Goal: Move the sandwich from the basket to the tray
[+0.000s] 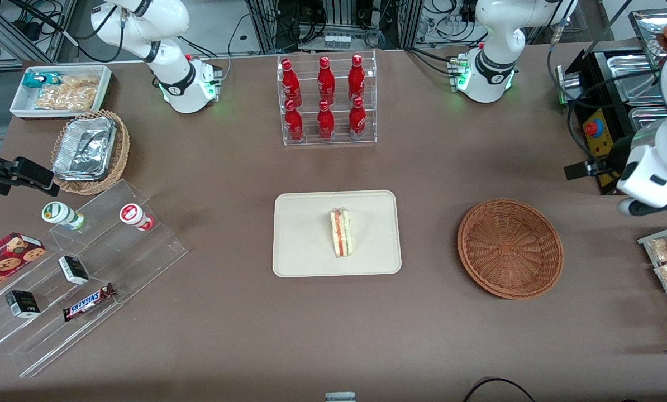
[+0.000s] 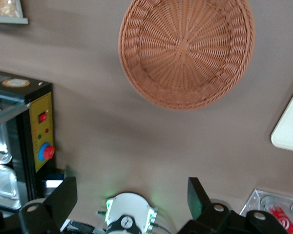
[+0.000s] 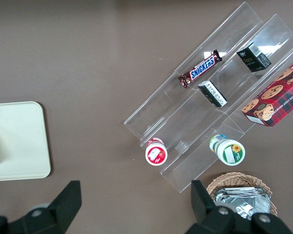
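Lying on the tray [image 1: 300, 234], the sandwich [image 1: 341, 233]; claw [image 2: 132, 195] spread, empty.

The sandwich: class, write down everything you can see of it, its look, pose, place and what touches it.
The sandwich is a small wedge of pale bread with red and green filling layers, in clear wrap. It lies on the cream tray, near the middle, its layered edge showing to the front camera. Nothing else touches it. The wicker basket beside the tray holds nothing; the tool hangs open, high above the table near the basket.

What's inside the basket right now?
Nothing: the basket shows bare weave across its whole bowl. The sandwich lies on the tray. The gripper hangs above the table, jaws open.
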Tool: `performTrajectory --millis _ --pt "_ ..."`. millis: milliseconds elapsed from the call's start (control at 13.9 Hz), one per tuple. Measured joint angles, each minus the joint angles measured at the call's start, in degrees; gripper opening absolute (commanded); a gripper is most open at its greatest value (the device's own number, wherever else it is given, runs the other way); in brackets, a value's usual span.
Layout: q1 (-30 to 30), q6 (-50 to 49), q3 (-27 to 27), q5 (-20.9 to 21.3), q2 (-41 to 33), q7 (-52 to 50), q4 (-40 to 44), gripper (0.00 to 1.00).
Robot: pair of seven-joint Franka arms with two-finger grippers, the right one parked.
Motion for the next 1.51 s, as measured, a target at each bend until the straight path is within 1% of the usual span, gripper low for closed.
performTrajectory --millis 288,432,577,721,1009,1514 --pt "0.08 -2.73 -0.29 -0.10 -5.08 2.87 -1.12 1.00" --pt "-0.02 -2.16 -0.73 -0.11 -8.31 4.18 -4.81 1.00" --pt "-0.18 0.91 -0.98 -0.20 -12.48 5.01 -10.49 1.00" --pt "-0.47 2.13 -1.48 -0.30 -14.66 5.20 -13.24 1.00" --pt "-1.24 3.21 -1.80 -0.36 -14.58 5.25 -13.25 1.00" --pt "-1.28 3.18 -1.65 -0.36 -11.82 5.26 -9.87 1.00"
